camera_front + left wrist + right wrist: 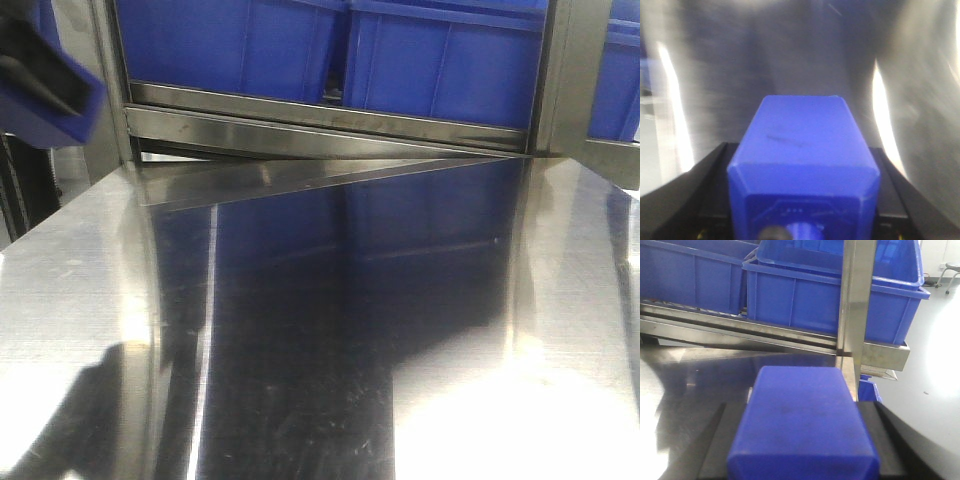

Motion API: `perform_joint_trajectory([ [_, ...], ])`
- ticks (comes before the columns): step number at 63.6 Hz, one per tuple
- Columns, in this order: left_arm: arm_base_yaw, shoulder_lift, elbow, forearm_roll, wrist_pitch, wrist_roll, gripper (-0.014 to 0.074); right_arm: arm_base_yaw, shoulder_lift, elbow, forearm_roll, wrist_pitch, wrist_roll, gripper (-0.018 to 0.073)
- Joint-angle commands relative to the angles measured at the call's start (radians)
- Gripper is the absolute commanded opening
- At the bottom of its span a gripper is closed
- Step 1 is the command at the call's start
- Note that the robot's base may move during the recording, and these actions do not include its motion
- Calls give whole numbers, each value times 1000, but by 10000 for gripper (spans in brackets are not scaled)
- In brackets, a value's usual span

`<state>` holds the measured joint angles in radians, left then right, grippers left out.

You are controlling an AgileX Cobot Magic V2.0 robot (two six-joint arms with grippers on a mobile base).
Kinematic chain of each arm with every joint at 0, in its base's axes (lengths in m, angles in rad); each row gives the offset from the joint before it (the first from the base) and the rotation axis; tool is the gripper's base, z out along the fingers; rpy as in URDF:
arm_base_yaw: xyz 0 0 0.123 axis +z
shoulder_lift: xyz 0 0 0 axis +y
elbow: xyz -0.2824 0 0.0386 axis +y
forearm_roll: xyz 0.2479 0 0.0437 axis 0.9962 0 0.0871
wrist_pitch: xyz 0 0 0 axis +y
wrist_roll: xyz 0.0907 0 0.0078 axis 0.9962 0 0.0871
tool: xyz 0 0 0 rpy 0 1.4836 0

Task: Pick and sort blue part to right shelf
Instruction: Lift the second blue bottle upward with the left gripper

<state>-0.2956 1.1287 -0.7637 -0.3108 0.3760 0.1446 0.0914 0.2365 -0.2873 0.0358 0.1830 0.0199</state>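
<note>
In the right wrist view the blue part (802, 425) fills the space between black fingers (715, 440), its flat end facing the camera. My right gripper (799, 407) is shut on it, in front of the right shelf (765, 335). My left gripper (802, 150) is shut on a second blue block (802, 135) with sloped shoulders and a knob (805, 232). That block (50, 95) and its gripper show blurred at the front view's top left corner. The right gripper is outside the front view.
Big blue bins (440, 60) stand on the shelf behind its flat steel front rail (330, 125). A steel upright post (856, 300) rises just beyond the held part. The shiny steel table (300, 330) stretches below, and grey floor (935, 385) lies right of the shelf.
</note>
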Motion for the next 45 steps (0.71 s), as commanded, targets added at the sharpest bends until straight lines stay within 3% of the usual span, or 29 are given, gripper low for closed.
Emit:
perform_joint_trajectory([
  [1, 43, -107, 49, 46, -160, -79, 336, -6, 8, -30, -3, -92, -7, 431],
  [7, 77, -192, 116, 115, -207, -133, 336, -6, 8, -30, -3, -92, -7, 431],
  [14, 109, -294, 182, 145, -220, -133, 336, -6, 8, -30, -3, -92, -7, 431],
  [25, 114, -450, 263, 248, -229, -184, 336, -6, 8, -30, -3, -92, -7, 431],
  [45, 114, -711, 355, 317, -233, -189, 336, -6, 8, -30, -3, -92, -7, 431],
])
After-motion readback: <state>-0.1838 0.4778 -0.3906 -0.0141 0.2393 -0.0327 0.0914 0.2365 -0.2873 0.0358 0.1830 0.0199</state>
